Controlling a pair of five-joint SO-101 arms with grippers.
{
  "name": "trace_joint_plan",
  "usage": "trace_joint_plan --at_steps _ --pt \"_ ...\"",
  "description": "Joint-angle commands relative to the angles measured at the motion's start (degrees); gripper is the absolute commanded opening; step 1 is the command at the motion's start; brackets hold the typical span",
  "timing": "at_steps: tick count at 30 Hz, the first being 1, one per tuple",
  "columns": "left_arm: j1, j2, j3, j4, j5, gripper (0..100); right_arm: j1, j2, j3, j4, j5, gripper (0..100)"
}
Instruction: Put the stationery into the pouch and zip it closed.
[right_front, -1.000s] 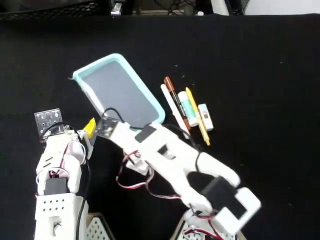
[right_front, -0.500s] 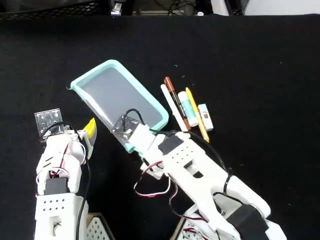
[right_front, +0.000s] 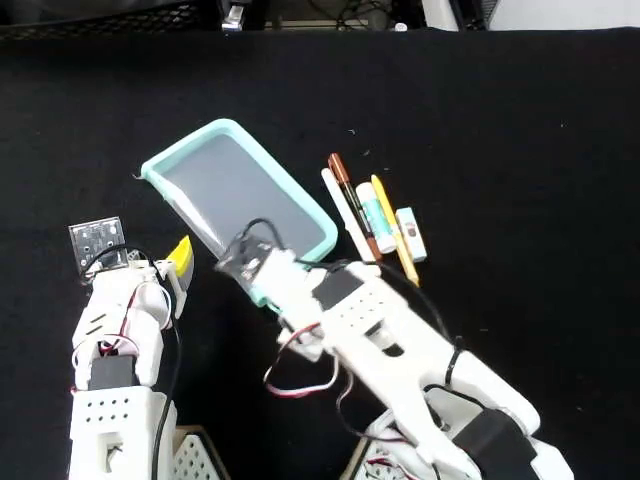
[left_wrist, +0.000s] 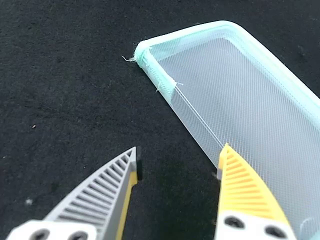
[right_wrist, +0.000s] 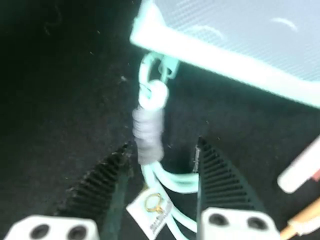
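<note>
Jaws of the right tool (right_wrist: 162, 150) parted to a middling gap, gripping nothing yet, set one on each side of the mint-green cord zip pull (right_wrist: 149, 132), level with its grey wrapped band. Likely placed so for a pinch on that band, the thickest and easiest part to hold. Just nearer the tool, a small white tag (right_wrist: 150, 209) with a gold ring, tied to the same cord. Beyond the cord, the mint-rimmed translucent mesh pouch (right_front: 240, 190), flat on the black surface (right_front: 520, 120), lying at a slant with its pull corner nearest the right arm. Zip state, run back or closed: not possible to tell.

Left tool (left_wrist: 180, 150) spread wide and empty, held just beside the pouch's long edge on the left-arm side. Probably parked there for pinning the pouch down during the pull.

Stationery outside the pouch, in a tight row just beside its other long edge: white stick (right_front: 336, 195), brown pen (right_front: 340, 168), green-and-white glue tube (right_front: 376, 218), yellow pencil (right_front: 408, 268), white eraser block (right_front: 411, 235). Nothing loaded; by the look of it an early step, zip first, filling after. Risks: cord slipping sideways out from between the jaws, or pouch dragging across the surface if not pinned.
</note>
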Motion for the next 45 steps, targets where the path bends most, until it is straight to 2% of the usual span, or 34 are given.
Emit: trace_joint_plan --at_steps 1,5,11,19,25,34,36,38,45 --pt "0.6 -0.2 -0.4 -1.4 0.0 27 -4.8 -1.1 -2.7 0.0 -0.7 18.4" --pt "0.6 -0.2 -0.4 -1.2 0.0 27 -6.2 -0.7 -2.4 -2.9 -0.7 18.4" --pt "0.6 -0.2 -0.4 -1.1 0.0 27 -0.1 -0.6 -2.2 -5.9 -0.3 18.5" --pt "0.6 -0.2 -0.4 -1.1 0.0 27 0.4 -0.2 0.0 -8.4 -0.4 18.4" --pt "0.6 -0.1 -0.4 -1.1 0.0 27 0.4 8.8 -0.7 -13.5 -0.6 18.4" --pt "0.7 -0.2 -0.4 -1.1 0.0 27 0.4 18.2 -8.3 -8.7 -0.6 17.8" --pt "0.7 -0.2 -0.4 -1.1 0.0 27 0.4 18.2 -8.3 -8.7 -0.6 13.0" --pt "0.7 -0.2 -0.4 -1.1 0.0 27 0.4 18.2 -8.3 -8.6 -0.6 1.1" --pt "1.5 0.4 -0.7 -1.1 -0.1 27 0.8 18.2 -8.2 -4.2 -0.3 1.1"
